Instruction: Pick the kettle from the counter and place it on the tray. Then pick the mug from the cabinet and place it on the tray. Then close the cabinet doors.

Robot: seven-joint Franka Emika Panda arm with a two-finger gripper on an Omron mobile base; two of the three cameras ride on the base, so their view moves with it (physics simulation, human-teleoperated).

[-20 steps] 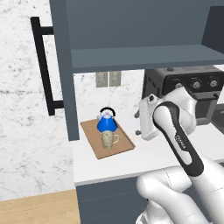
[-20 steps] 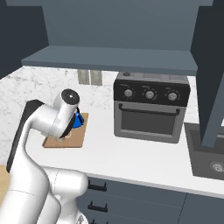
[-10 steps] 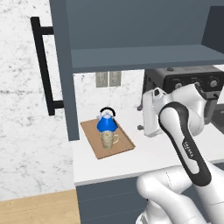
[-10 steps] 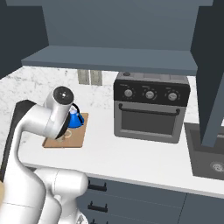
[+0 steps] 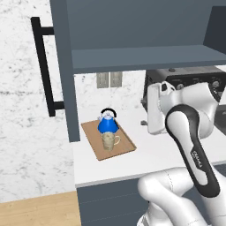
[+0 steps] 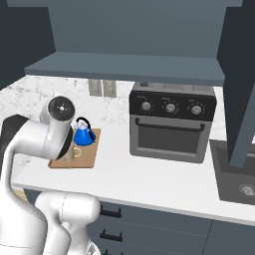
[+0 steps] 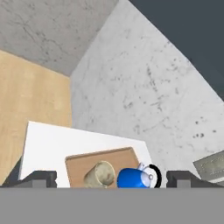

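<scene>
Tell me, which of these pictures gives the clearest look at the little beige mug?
The left base view: the mug stands unobstructed on the tray, just in front of the kettle, handle visible. In the right base view the arm hides most of it, leaving only a sliver. The hand view shows it tilted, low in the frame.

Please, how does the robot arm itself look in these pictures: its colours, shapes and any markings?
The arm has glossy white, rounded shell segments with dark grey to black bands at the joints. One dark band carries small pale lettering, too small to read. A round grey cap closes one joint end. The gripper has two small, dark, blocky finger tips. No loose cables are visible.
</scene>
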